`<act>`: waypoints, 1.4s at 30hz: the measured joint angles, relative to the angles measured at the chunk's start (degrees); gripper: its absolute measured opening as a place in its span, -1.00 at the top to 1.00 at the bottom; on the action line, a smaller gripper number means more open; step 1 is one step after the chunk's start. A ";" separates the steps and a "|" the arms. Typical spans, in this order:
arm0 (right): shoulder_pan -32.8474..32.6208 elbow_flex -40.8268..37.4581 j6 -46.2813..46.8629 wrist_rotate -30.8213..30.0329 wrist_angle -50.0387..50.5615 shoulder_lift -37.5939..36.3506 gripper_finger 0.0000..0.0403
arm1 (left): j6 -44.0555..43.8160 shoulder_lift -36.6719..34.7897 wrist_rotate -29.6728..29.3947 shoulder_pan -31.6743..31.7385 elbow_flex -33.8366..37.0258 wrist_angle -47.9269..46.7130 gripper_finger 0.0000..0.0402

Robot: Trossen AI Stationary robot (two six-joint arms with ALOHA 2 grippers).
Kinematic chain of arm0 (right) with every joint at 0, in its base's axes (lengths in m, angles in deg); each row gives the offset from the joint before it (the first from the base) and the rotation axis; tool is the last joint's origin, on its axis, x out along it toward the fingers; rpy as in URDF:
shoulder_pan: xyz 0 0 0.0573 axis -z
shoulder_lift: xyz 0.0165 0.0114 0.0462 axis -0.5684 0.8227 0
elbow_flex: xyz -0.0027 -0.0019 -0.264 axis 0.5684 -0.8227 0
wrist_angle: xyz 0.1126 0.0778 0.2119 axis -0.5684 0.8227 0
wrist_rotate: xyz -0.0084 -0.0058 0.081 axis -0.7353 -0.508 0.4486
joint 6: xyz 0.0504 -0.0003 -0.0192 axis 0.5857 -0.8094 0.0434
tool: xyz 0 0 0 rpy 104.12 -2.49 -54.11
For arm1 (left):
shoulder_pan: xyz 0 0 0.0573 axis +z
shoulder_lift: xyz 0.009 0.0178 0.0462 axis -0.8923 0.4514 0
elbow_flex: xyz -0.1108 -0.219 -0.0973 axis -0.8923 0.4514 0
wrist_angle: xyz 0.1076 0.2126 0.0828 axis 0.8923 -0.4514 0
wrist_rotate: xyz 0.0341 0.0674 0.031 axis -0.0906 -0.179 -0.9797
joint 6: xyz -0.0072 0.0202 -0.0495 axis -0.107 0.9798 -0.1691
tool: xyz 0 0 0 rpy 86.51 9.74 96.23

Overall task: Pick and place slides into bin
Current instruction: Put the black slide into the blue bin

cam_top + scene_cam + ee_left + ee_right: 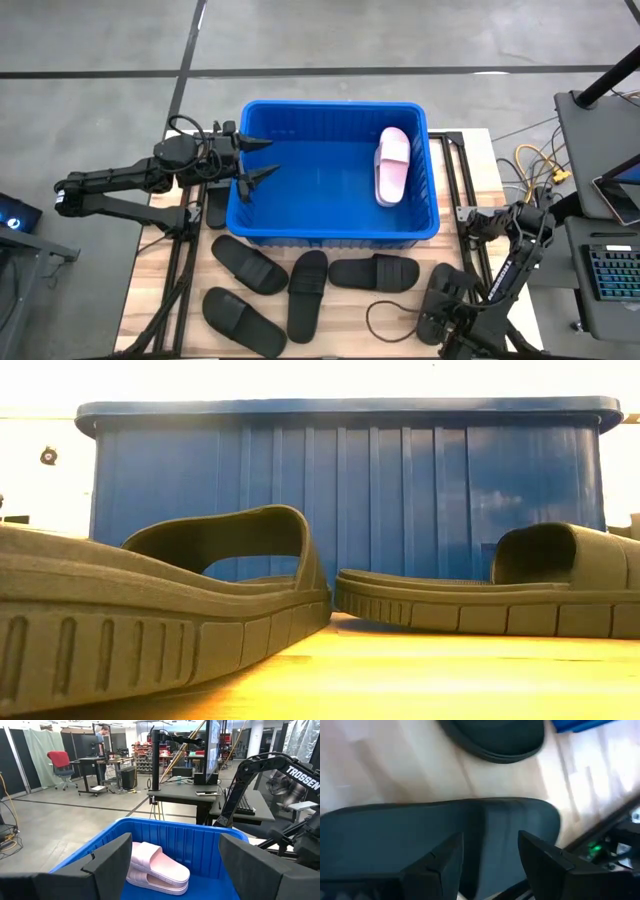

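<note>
The blue bin (pixel 335 232) stands at the table's far middle, with pale pink slides (pixel 392 165) (pixel 159 869) lying stacked inside at its right end. Several black slides (pixel 308 290) (pixel 160 595) lie soles down on the wood in front of the bin. My left gripper (pixel 258 160) (pixel 175 851) hangs open and level over the bin's left end. My right gripper (pixel 452 318) (pixel 490 851) is open at the near right. It points down over the rightmost black slide (pixel 443 290) (pixel 420 835), its fingers apart above it. My right gripper's fingers (pixel 445 865) come at the rightmost black slide from above, slanting down, and the slide lies flat on the table. The fingers themselves hide its surface under their tips, so I cannot tell whether they touch it.
A thin dark cable loop (pixel 385 318) hangs from my right arm above the table. A dark object (pixel 215 207) sits beside the bin's left wall. Beyond the table's right edge are a desk with a keyboard (pixel 610 270) and loose cables (pixel 535 160).
</note>
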 joint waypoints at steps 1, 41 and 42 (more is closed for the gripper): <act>0.00 -0.48 0.60 0.00 0.28 0.00 0.11 | 0.00 0.00 0.00 0.00 0.00 0.00 -0.41; 0.00 -11.46 4.72 7.98 -4.09 0.04 0.90 | -0.09 -0.76 0.79 0.01 0.02 -0.22 -0.41; 0.10 -11.25 5.69 8.23 -4.15 0.06 0.92 | -0.07 -0.76 0.79 0.01 0.02 -0.22 -0.41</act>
